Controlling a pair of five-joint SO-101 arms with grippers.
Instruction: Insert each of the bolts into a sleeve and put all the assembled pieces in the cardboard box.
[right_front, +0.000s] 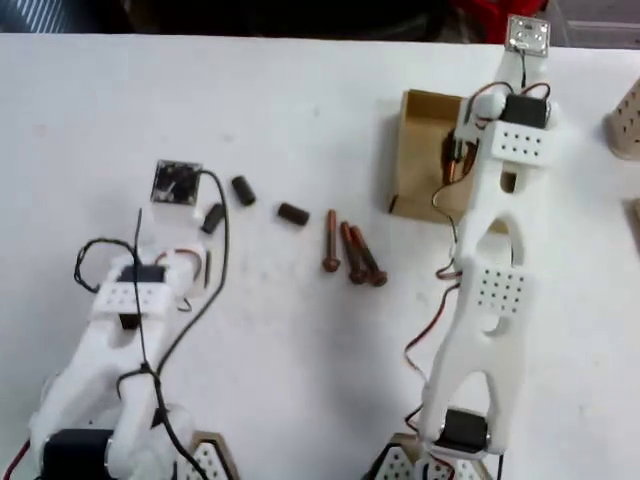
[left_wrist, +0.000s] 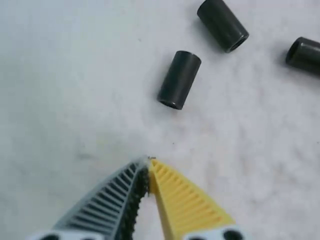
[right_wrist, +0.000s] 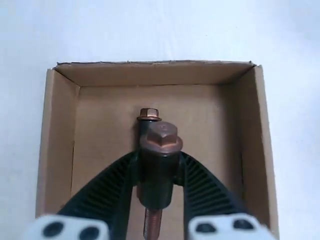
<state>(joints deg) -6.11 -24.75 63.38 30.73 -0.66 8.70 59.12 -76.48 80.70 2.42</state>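
Right end effector (right_wrist: 159, 156), clamped on a bolt-and-sleeve piece (right_wrist: 156, 185), hangs over the cardboard box (right_wrist: 150, 74), its floor directly below where another bolt (right_wrist: 148, 114) lies; left end effector (left_wrist: 148, 164) closed, empty, far left.

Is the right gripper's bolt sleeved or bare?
Sleeved: a dark sleeve covers the shank of the bolt in the right gripper; head and thread stick out.
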